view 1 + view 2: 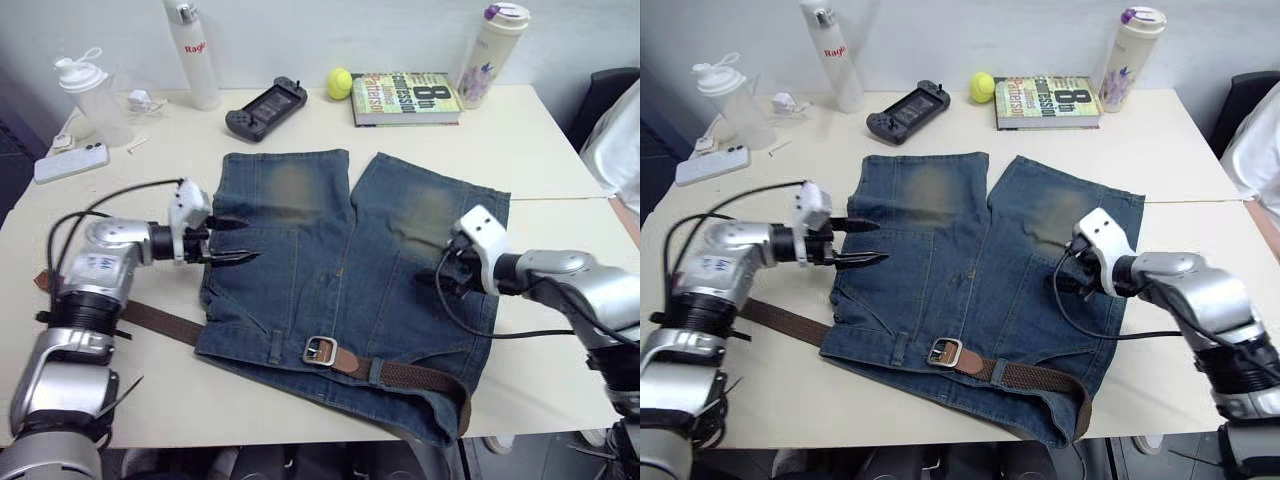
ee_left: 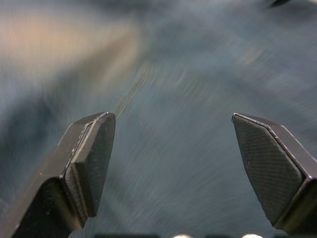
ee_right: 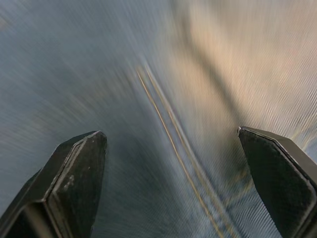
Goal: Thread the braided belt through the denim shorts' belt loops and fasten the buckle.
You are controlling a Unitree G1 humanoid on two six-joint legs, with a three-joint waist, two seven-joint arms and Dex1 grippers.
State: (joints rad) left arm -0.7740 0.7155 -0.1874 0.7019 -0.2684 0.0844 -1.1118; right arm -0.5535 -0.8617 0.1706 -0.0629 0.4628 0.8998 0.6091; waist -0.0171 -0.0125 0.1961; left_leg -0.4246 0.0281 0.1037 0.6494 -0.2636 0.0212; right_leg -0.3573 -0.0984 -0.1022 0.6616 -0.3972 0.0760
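A: What is seen nearest to the robot?

B: The waistband of the shorts [image 1: 340,290] is laid toward the robot on the table [image 1: 540,150]. The belt [image 1: 420,377] is seen along the waistband. Its woven part is passed under one of the loops [image 1: 375,371] and is curved around the right corner of the shorts. The buckle [image 1: 320,350] is lying flat on the denim near the middle of the waistband, and it is not fastened. Another part of the belt is seen coming out from under the left edge of the shorts, onto the table.

A: How are the grippers held?

B: The left gripper [image 1: 235,240] is held over the left edge of the shorts, and its fingers [image 2: 91,158] are spread apart with nothing between them. The right gripper [image 1: 432,282] is held over the right leg, near a faded patch. Its fingers [image 3: 79,178] are also spread apart and nothing is held. Only denim is seen between them in the wrist views.

A: And what is placed farther away?

B: Behind the shorts a game console [image 1: 266,108], a tennis ball [image 1: 339,82] and a book [image 1: 405,98] are lined up. A tumbler [image 1: 492,52] is standing at the right of the book, and a white bottle [image 1: 192,52] at the left of the console. A shaker [image 1: 92,98] and a phone [image 1: 70,162] are found at the far left.
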